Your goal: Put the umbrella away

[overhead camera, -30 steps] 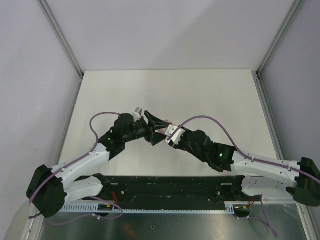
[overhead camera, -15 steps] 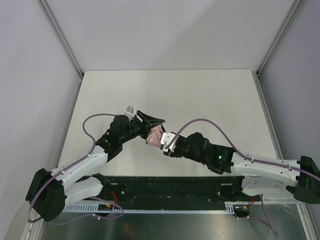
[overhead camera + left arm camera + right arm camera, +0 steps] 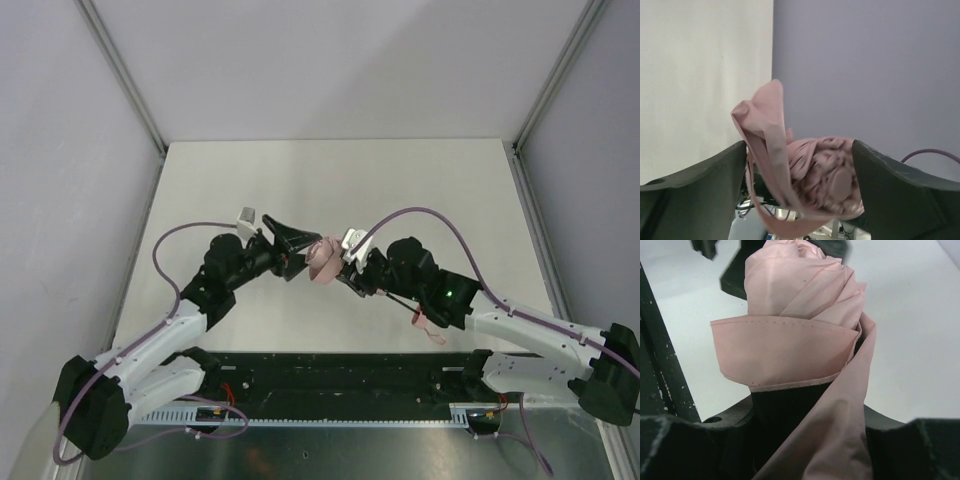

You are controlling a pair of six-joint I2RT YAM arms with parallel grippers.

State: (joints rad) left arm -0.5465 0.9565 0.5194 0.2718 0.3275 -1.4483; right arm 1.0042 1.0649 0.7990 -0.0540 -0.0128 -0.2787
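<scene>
Right now the umbrella (image 3: 322, 260) is up off the white desk (image 3: 300, 180), over its middle, between the two arms. It is folded into a crumpled pale pink bundle.

The right claw (image 3: 352, 268) holds it. In the right wrist view the bundle (image 3: 790, 315) rises straight out from between that claw's dark fingers (image 3: 675, 445), with dark lining showing just below the pink. A stitched strap (image 3: 785, 352) of the same fabric runs around the bundle, and one end trails down toward the camera. From above, a pink wrist loop (image 3: 428, 328) hangs beside the right forearm, on the side nearer the bases. What it hangs from is too small to make out.

The left claw (image 3: 292, 247) faces the bundle from the other side with its jaws spread wide. In the left wrist view its two dark fingers (image 3: 695, 195) stand on either side of the gathered tip of the fabric (image 3: 815, 175). That picture is blurred, so I cannot tell whether either finger touches the cloth. A loose flap of pink sticks up from the bundle there, against the lilac wall (image 3: 865, 65).
</scene>
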